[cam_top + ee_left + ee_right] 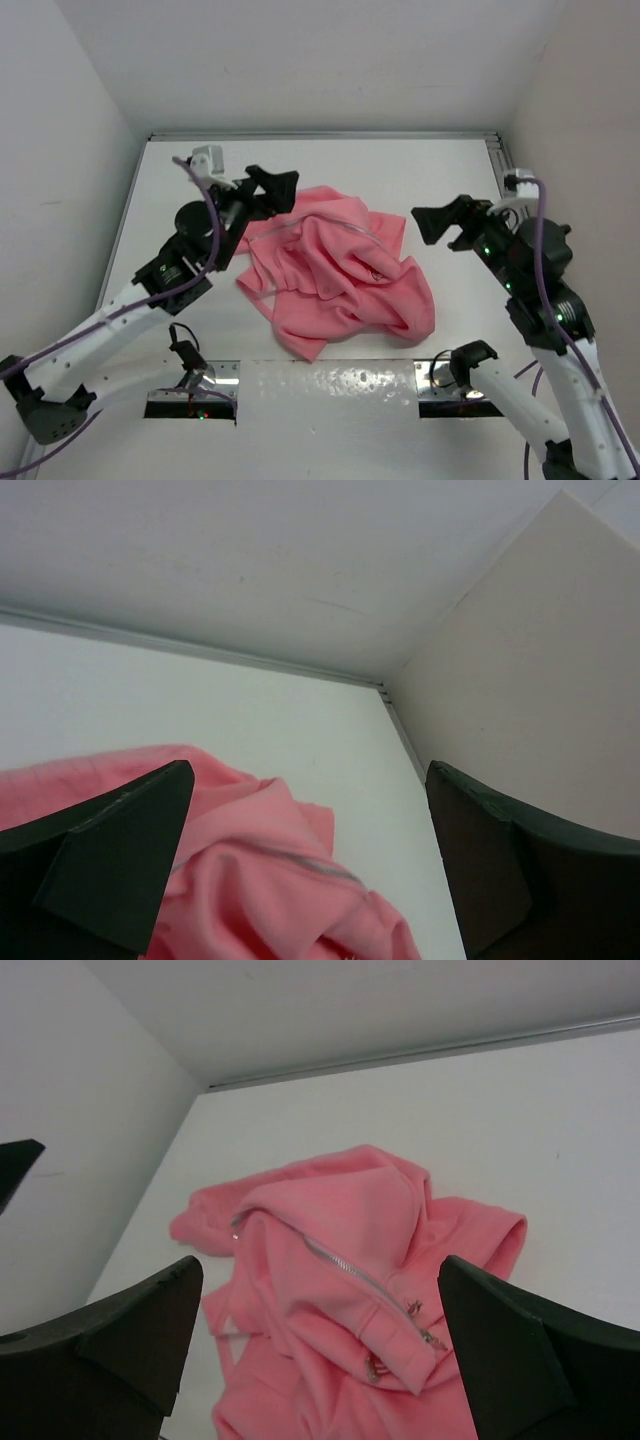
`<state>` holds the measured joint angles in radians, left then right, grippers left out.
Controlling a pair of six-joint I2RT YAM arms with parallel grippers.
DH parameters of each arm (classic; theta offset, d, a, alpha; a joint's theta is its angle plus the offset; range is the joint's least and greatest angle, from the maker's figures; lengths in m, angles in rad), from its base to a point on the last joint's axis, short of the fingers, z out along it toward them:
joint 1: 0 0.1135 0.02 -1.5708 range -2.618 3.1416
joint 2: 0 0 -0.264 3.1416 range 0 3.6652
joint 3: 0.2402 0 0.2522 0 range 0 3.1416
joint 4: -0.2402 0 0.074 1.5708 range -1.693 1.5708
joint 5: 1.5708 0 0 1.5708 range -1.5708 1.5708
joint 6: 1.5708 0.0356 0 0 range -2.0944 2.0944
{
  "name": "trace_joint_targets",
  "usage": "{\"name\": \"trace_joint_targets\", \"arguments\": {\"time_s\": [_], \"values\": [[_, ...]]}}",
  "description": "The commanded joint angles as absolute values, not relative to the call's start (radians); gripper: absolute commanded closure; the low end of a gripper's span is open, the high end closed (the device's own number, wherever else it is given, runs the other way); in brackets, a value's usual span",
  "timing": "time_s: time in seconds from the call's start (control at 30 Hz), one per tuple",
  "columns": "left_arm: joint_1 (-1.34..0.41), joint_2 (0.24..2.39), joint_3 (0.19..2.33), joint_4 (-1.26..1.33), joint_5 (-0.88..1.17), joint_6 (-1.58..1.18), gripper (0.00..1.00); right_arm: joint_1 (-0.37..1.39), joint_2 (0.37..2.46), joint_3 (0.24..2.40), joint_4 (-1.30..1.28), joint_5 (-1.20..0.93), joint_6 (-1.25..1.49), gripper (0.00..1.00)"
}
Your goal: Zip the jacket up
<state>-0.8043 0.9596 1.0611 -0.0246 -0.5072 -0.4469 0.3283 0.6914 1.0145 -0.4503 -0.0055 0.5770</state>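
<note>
- The jacket (335, 275) lies crumpled in a pink heap on the table, folded over itself, between the two grippers
- Its pale zipper (350, 1270) runs slantwise along a folded edge, straight ahead of the right gripper's spread fingers; a few small metal pieces sit near the zipper's lower end, and I cannot tell which is the pull
- A thin grey line of the same zipper also shows in the left wrist view, on the cloth below and ahead of that gripper's fingers
- The left gripper (272, 190) is by the heap's far left corner with its fingers spread wide and nothing between them – the cloth's edge lies just beyond and under its tips, and whether it touches I cannot tell
- The right gripper (445, 225) faces the heap from the other side, fingers likewise wide apart and holding nothing; the nearest fold of the jacket is just ahead of it
- The white table (400, 165) stretches bare beyond both grippers to the back wall (300, 60)
- Side walls – pale – close in outside each arm
</note>
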Motion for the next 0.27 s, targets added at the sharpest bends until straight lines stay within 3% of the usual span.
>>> {"name": "trace_joint_targets", "arguments": {"time_s": [0.0, 0.23], "values": [[-0.796, 0.794, 0.939, -0.107, -0.488, -0.526, 0.0, 0.331, 0.611, 0.94, -0.501, -0.051, 0.609, 0.01], [-0.796, 0.577, 0.785, -0.225, -0.474, -0.537, 0.0, 0.331, 0.482, 0.799, -0.526, -0.043, 0.626, 0.01]]}}
